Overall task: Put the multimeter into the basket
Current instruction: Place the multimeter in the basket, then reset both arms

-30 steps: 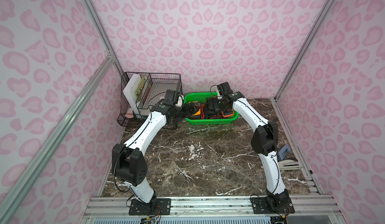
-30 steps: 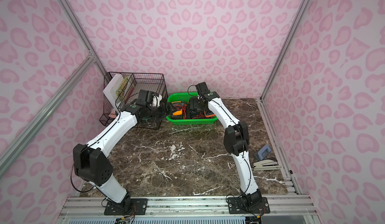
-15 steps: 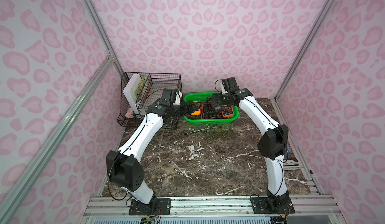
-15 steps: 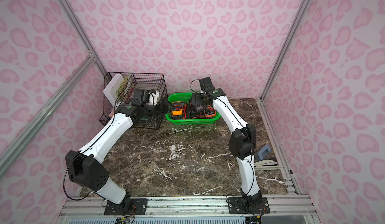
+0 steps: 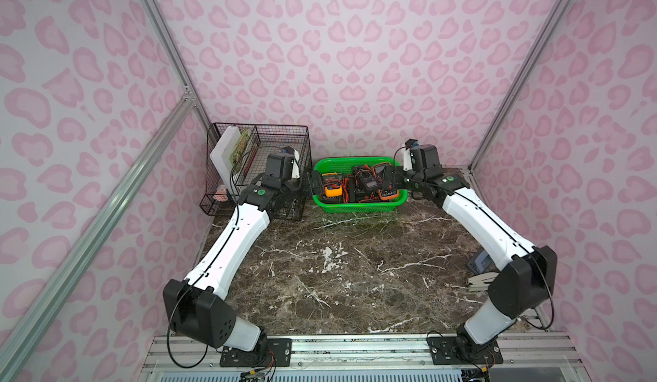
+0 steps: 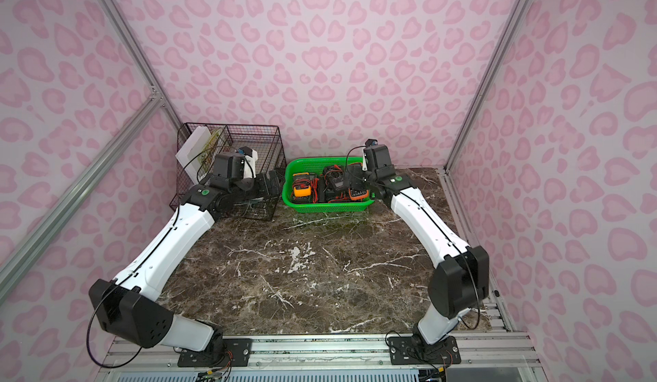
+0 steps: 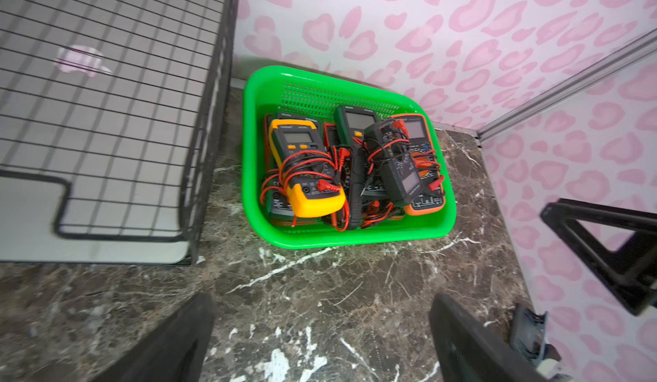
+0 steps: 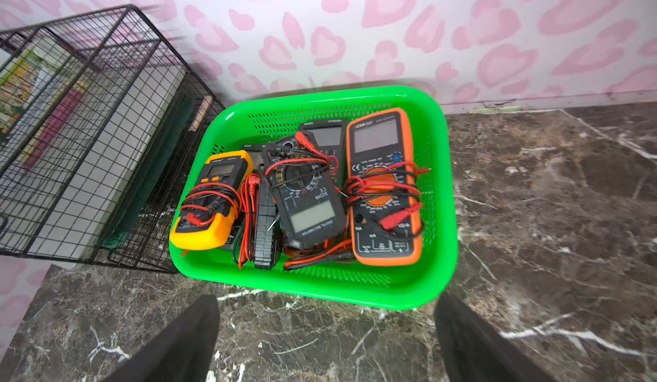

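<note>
Hovering open and empty, the left end effector (image 7: 320, 330) and right end effector (image 8: 325, 337) flank the basket (image 5: 355, 208) holding the multimeters (image 8: 309, 202), task seemingly done.

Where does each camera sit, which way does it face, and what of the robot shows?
Both top views: high above the robot's bases, looking down and forward over the table; left arm and right arm show whole.
Left wrist: on the left arm, looking at the basket beside the wire rack; open left gripper shows.
Right wrist: on the right arm, looking at the basket; open right gripper shows.
Shared: every view shows the basket with multimeters inside.
</note>
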Robot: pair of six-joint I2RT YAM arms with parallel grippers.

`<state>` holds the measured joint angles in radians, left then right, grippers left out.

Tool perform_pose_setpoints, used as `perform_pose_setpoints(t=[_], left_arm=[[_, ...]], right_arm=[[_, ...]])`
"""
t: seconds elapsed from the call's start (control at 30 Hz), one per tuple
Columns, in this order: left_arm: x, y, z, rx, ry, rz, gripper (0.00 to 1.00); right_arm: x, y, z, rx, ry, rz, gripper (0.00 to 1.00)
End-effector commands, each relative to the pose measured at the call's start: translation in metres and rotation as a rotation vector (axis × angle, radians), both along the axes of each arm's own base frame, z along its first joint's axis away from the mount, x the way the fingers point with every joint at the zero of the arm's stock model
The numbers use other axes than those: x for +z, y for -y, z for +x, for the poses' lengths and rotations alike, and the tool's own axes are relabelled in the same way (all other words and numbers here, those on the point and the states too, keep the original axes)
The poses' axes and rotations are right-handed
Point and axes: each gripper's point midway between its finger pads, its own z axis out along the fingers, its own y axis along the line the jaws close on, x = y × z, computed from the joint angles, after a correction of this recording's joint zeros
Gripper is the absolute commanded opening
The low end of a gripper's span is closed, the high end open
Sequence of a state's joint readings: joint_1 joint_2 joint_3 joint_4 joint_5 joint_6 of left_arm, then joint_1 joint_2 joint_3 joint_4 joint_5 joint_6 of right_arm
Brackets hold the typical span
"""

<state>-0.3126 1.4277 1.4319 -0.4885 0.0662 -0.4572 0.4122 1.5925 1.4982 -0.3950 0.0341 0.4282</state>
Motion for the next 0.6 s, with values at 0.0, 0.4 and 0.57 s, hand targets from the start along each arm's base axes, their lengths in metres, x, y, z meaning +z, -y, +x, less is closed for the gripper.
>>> perform_pose_setpoints(t=[0.0,0.4,0.57], left_arm=[[0.019,-0.021,0.002,0.053,0.161,0.108,0.99],[0.004,-0.044,-0.027,0.004,0.327,0.345,0.99],[-0.026,-0.075,-0.032,0.143,0.305,0.405,0.99]], right_arm=[[0.029,0.021,0.0,-0.061,0.165,0.075,0.99],[0.004,0.133,-0.042,-0.295,0.324,-0.019,0.99],[-0.024,0.17,-0.059,-0.397,0.385,-0.159,0.99]])
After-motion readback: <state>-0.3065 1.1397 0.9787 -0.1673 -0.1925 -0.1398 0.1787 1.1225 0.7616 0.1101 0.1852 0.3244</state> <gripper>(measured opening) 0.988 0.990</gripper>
